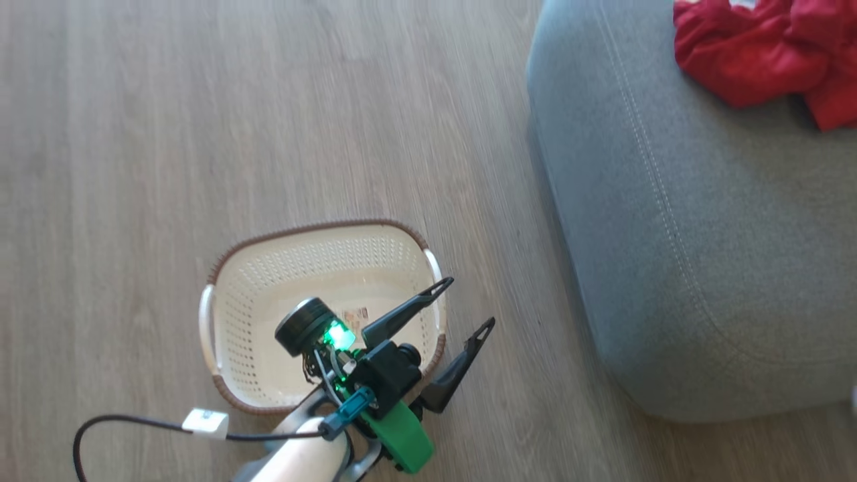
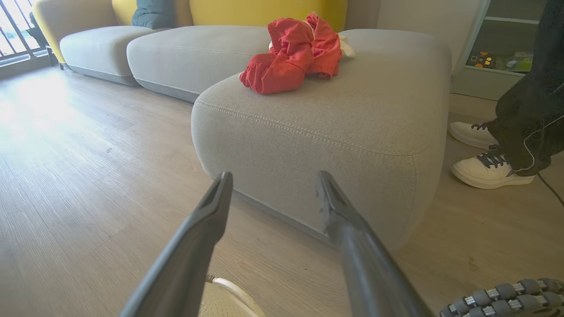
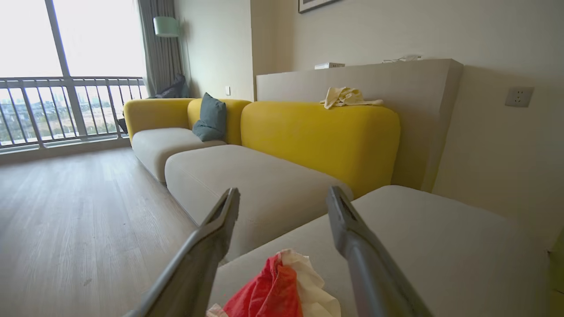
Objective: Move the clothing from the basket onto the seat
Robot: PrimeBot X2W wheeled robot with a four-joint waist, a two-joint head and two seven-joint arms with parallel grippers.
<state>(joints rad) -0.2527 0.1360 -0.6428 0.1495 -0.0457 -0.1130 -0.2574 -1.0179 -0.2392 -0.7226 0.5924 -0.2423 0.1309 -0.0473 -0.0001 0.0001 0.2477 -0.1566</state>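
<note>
The wooden floor (image 1: 201,134) runs under everything. On it stands the seat (image 1: 703,254), a big grey cushion with a rounded corner and a line of pale stitching. In the right wrist view, more grey cushions and yellow sofa backs (image 3: 317,136) lie beyond it.

The basket (image 1: 321,261) sits on the floor well apart from the seat, its bare bottom showing a paper label (image 1: 355,313). The clothing (image 1: 750,53) lies in a crumpled red heap on top of the seat, away from its rounded corner. The left wrist view shows white cloth at the heap's far side.

The left gripper (image 1: 467,303) hangs over the basket's rim on the side towards the seat, released, fingers spread wide and grasping nothing. The right gripper (image 3: 284,193) is also released, its fingers spread above the seat, with red and white cloth lying below them. A person's pale shoes (image 2: 489,169) stand on the floor beside the seat.
</note>
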